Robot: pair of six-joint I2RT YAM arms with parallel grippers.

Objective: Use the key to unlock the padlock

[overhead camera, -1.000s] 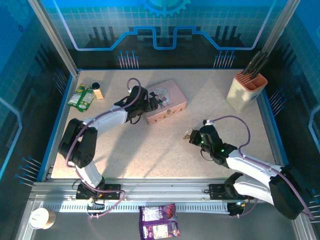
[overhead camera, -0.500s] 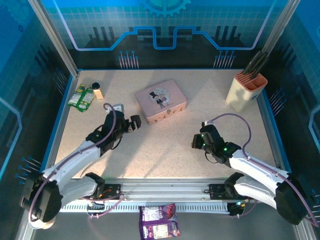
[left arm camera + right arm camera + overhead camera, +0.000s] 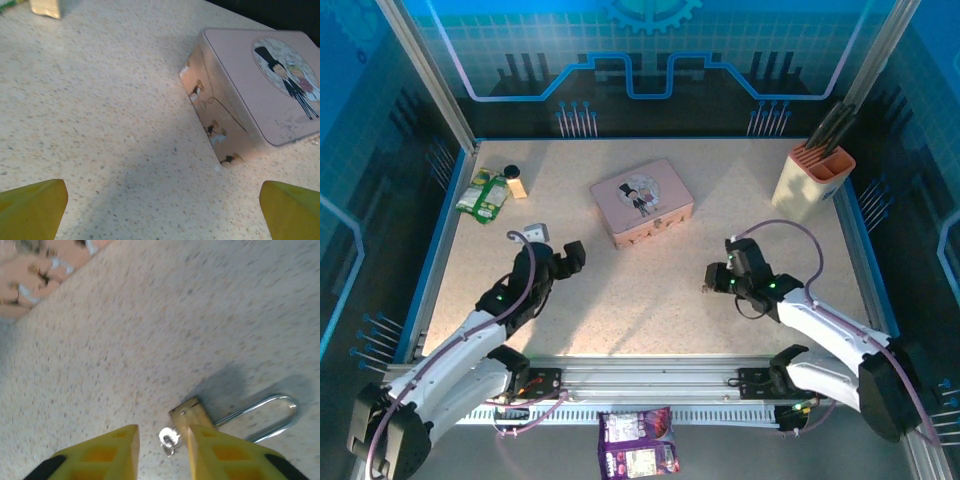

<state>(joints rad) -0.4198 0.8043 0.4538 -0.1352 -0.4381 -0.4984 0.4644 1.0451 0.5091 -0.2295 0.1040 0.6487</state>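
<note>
left hand (image 3: 567, 257) released | right hand (image 3: 162, 430) released, astride key (image 3: 168, 441) touching padlock (image 3: 192, 416)

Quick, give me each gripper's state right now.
Left gripper: open wide, holding nothing.
Right gripper: slightly open, its fingers either side of the key at the padlock, not clamped on it.

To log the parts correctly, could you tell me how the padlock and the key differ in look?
The padlock is brass-bodied with a silvery shackle; the key is silver-grey throughout. The padlock is far larger; the key shows as a small head by its base. Both are shiny metal.
</note>
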